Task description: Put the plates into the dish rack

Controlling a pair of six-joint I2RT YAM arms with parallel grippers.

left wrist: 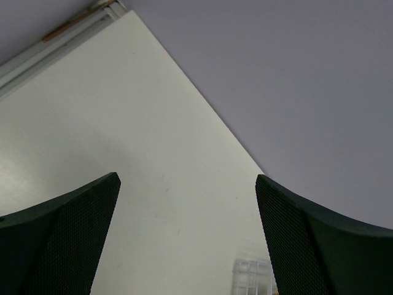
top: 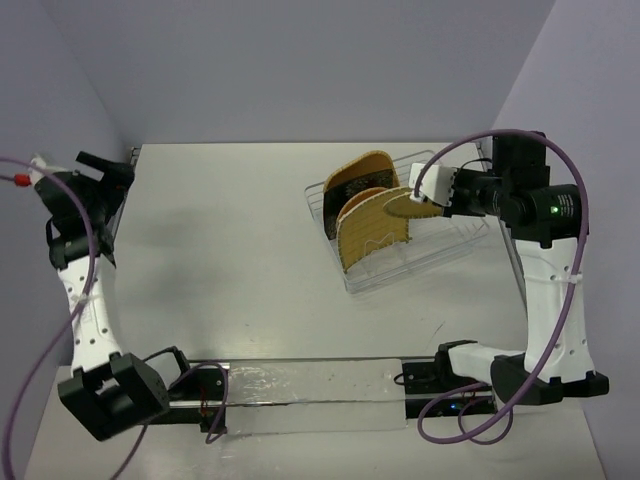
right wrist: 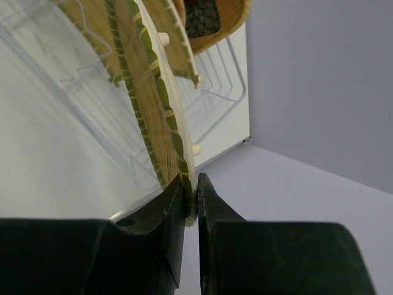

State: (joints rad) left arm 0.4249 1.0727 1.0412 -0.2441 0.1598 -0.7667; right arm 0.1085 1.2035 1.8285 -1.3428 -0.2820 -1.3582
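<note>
The dish rack [top: 440, 250] stands at the right of the table. A round woven plate with a dark centre [top: 355, 180] and a rounded-square woven plate [top: 372, 238] stand upright in it. My right gripper [top: 424, 192] is shut on the rim of a third woven plate [top: 402, 205] and holds it on edge over the rack. In the right wrist view the fingers [right wrist: 195, 196] pinch this plate's pale rim [right wrist: 153, 92], with the rack's wires [right wrist: 218, 86] and the dark-centred plate [right wrist: 206, 18] behind. My left gripper [top: 100, 172] is open and empty at the far left [left wrist: 187, 233]. Other plates are out of view.
A corner of the rack [left wrist: 252, 276] shows low in the left wrist view. A clear panel [top: 310, 395] lies between the arm bases at the near edge. Grey walls close the table at the back and both sides. Purple cables [top: 500, 140] loop over the arms.
</note>
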